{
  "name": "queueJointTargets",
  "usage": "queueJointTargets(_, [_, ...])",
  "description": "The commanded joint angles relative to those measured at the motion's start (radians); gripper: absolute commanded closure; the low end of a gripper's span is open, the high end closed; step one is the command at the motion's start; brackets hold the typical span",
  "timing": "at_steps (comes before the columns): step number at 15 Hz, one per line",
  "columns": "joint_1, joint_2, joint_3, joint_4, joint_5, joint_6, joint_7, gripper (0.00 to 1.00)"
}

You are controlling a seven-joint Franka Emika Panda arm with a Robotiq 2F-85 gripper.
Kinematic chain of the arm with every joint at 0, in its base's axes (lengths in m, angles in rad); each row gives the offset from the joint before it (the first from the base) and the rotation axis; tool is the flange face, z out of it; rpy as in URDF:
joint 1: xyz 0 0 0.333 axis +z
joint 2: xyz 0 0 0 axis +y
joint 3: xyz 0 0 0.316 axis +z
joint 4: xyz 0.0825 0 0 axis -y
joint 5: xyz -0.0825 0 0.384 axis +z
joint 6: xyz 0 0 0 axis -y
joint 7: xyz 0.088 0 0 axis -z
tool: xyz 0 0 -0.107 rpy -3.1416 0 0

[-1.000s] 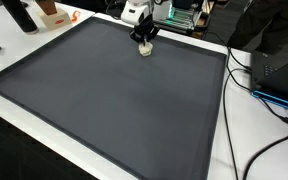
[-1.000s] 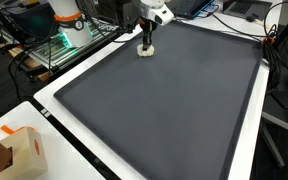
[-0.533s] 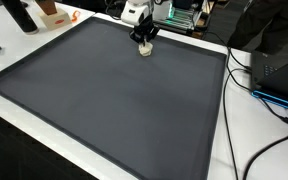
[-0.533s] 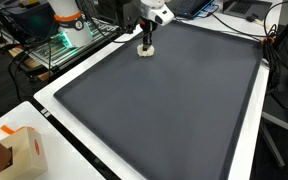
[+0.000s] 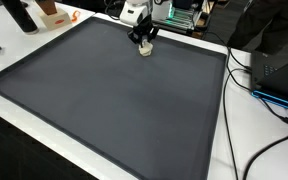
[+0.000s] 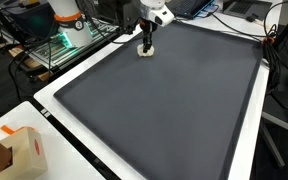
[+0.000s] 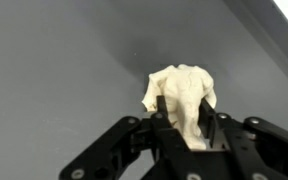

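A small cream-coloured figure [image 7: 182, 80] rests on the dark grey mat [image 5: 104, 110] near its far edge. It shows in both exterior views [image 5: 145, 49] [image 6: 147, 52]. My gripper [image 7: 184, 101] comes down on it from above, its black fingers [image 7: 160, 104] on both sides, opening to let go of the figure. In both exterior views the gripper [image 5: 143, 41] [image 6: 147, 44] stands upright over the figure, which touches the mat [image 6: 164, 110]. The lower part of the figure is hidden between the fingers.
White table border [image 5: 222, 120] frames the mat. Black cables [image 5: 269, 100] and a dark box lie beside one edge. A cardboard box [image 6: 19, 150] sits at a near corner. A rack with green lights [image 5: 184, 14] stands behind the gripper.
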Motion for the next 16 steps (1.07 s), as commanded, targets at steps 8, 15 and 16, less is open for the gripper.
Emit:
queueJointTargets(8, [-0.017, 0.010, 0.006, 0.009, 0.009, -0.004, 0.002, 0.00])
queueJointTargets(15, [0.000, -0.022, 0.006, 0.031, 0.006, -0.049, 0.144, 0.00])
queueJointTargets(16, [0.008, -0.030, 0.004, 0.045, 0.005, -0.081, 0.209, 0.00])
